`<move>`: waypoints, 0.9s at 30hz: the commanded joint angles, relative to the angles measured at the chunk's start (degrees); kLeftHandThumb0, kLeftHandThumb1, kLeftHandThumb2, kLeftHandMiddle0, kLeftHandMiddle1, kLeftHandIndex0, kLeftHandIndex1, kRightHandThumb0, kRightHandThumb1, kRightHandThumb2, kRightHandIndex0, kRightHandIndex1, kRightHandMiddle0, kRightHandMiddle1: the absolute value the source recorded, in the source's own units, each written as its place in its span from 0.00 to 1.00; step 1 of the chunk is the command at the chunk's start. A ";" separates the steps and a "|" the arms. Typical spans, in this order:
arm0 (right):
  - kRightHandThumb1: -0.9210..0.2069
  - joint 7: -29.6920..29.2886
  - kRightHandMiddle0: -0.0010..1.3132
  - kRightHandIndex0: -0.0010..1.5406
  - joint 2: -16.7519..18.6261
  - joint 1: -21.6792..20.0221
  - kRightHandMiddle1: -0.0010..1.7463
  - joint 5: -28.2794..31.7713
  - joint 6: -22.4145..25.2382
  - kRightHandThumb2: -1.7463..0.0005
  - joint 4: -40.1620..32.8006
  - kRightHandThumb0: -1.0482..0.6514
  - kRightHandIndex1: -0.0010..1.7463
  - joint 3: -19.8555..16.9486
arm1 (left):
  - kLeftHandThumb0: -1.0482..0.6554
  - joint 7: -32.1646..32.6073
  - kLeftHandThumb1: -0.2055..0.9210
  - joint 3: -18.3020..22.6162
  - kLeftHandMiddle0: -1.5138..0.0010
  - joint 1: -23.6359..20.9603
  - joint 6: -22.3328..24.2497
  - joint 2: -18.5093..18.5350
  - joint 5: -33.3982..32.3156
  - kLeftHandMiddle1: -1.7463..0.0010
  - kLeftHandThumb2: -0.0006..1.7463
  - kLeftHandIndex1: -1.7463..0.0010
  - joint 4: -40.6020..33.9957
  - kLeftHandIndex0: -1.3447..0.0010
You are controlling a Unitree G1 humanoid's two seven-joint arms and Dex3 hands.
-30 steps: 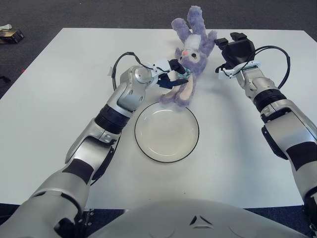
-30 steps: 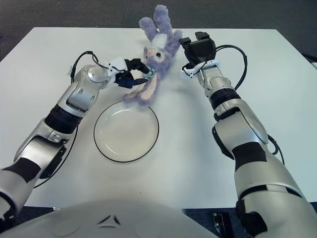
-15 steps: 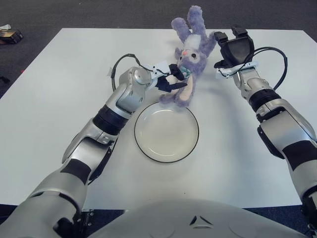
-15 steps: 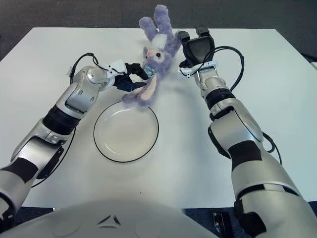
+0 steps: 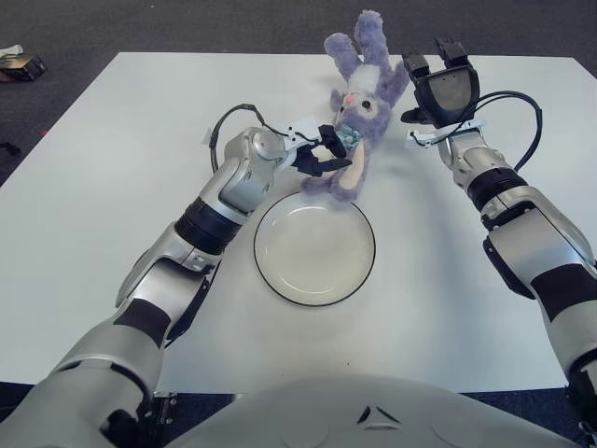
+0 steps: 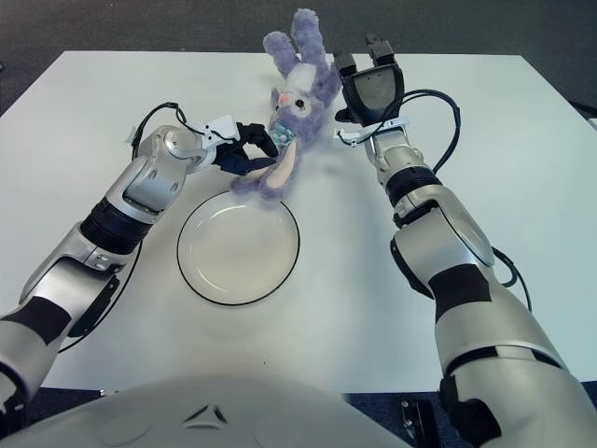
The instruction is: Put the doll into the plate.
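Doll (image 5: pixel 359 103) unmoved beyond plate (image 5: pixel 314 248), left robot hand (image 5: pixel 322 151) gripping it, right robot hand (image 5: pixel 438 89) now raised, spread.

table (image 5: pixel 112 233): white, square-cornered, fills most of both views, plain matte top | floor (image 5: pixel 187 23): dark grey carpet, showing beyond the far edge and at both sides | small dark object (image 5: pixel 20 65): on the floor past the table's far left corner, too small to identify | light: even, soft shadows

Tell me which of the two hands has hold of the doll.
The left hand: its fingers close on the purple doll. The right hand hovers beside it, fingers spread, touching nothing.
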 commanded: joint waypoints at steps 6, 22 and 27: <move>0.13 -0.30 0.38 0.25 0.23 -1.81 0.03 -0.76 -0.40 1.00 0.97 0.30 0.01 1.37 | 0.19 -0.35 1.00 -0.48 0.76 -0.25 -1.85 0.33 -0.28 0.25 0.28 0.32 1.04 0.81; 0.12 9.43 0.40 0.27 0.92 -3.31 0.03 -0.30 -4.08 1.00 2.47 0.33 0.01 2.28 | 0.20 -0.88 1.00 -0.77 0.74 0.21 -0.84 -0.05 -1.07 0.25 0.27 0.31 -0.60 0.80; 0.12 10.42 0.40 0.28 1.37 -3.46 0.03 -0.42 -4.05 1.00 3.20 0.34 0.01 2.48 | 0.20 -0.89 1.00 -0.70 0.74 0.21 0.07 -0.27 -1.52 0.24 0.26 0.30 -1.11 0.80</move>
